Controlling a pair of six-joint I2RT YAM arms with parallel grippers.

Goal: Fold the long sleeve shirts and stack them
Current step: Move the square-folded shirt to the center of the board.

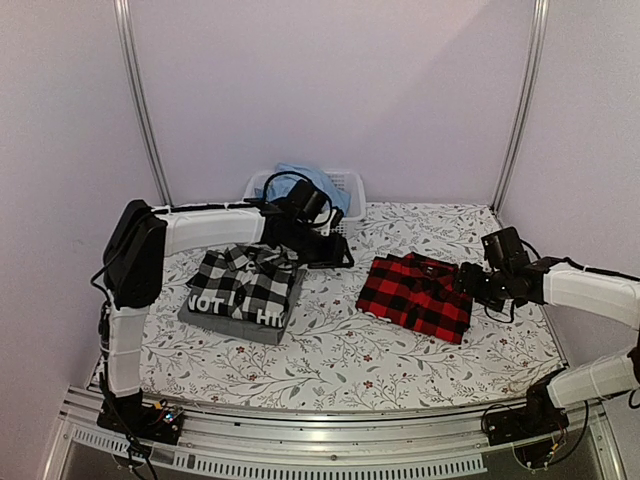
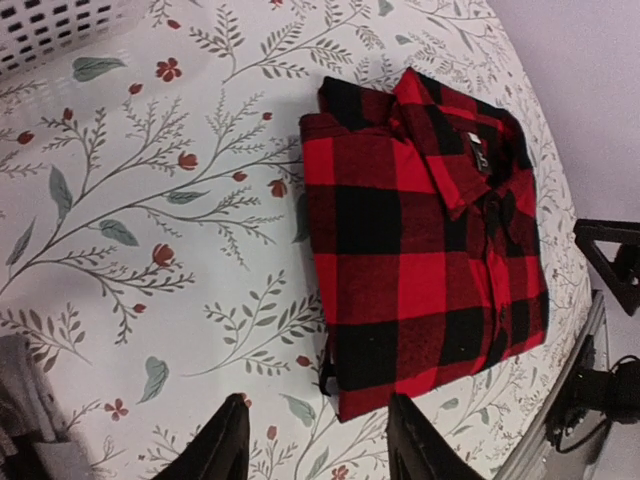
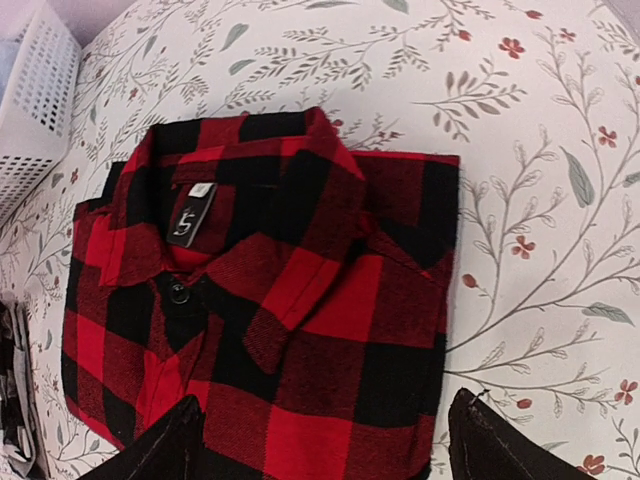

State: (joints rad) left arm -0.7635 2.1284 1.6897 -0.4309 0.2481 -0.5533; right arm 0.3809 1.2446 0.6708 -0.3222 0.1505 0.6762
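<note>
Both open, empty: left gripper (image 2: 320, 442), right gripper (image 3: 330, 450). Pinch folded red flannel (image 1: 415, 295) at opposite edges (folds slip easily), carry level onto check shirt (image 1: 245, 280), left.

Three folded shirts lie on a surface (image 1: 340, 350) covered with a pale cloth printed with leafy sprigs and small red flowers. A red-and-black check shirt (image 1: 418, 295) lies flat right of centre, its collar and neck label showing, with bare cloth all around it. Well apart to the left, a plain grey shirt (image 1: 232, 324) rests on the surface. A black-and-white check shirt (image 1: 245, 278) is stacked on top of it, leaving its near edge uncovered. A white slotted basket (image 1: 350, 188) stands at the far edge.
</note>
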